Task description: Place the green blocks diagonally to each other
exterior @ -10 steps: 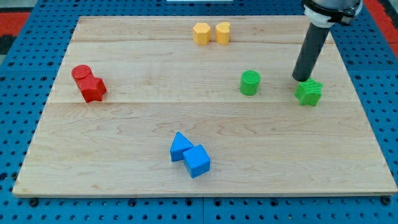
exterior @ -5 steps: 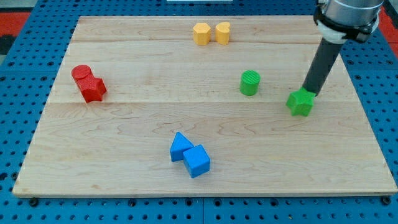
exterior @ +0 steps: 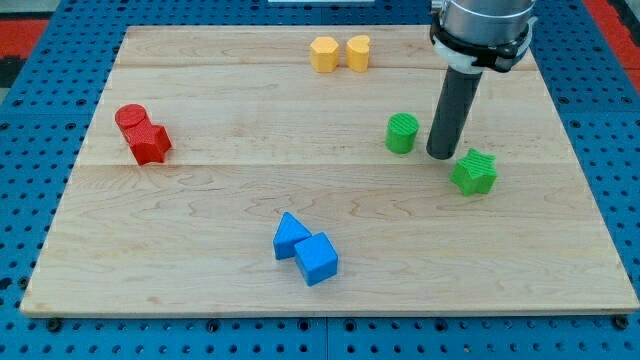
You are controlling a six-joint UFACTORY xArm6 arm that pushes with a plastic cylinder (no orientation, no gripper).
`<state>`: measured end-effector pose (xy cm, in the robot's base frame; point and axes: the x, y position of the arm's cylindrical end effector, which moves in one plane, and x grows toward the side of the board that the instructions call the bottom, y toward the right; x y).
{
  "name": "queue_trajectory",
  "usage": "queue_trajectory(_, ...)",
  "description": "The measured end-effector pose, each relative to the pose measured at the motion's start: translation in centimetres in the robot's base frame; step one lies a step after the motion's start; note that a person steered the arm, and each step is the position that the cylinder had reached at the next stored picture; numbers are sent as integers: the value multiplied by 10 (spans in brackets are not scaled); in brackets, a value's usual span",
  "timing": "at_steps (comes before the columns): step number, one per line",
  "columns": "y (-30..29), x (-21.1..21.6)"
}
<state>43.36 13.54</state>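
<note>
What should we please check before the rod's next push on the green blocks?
1. My tip visible on the wooden board: ok.
2. Tip lies between the green cylinder block and the green star-shaped block: ok.
3. Tip touching the green cylinder: no; touching the green star: cannot tell.
4. Green blocks diagonal, star lower and to the view's right of the cylinder: ok, though the slant is shallow.
5. Star block away from the board's right edge: ok.
6. The blue, red and yellow blocks all lie well away from the tip: ok.

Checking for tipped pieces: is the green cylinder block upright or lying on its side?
Upright: the green cylinder block shows its round face on top, flat on the wooden board.
</note>
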Motion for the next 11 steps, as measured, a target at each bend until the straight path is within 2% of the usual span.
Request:
queue_trajectory(2,1,21)
queue_trajectory(5,4,-11)
queue_trajectory(7,37,-7)
queue_trajectory(8,23,1)
queue_trajectory(10,13,55)
queue_trajectory(11,13,62)
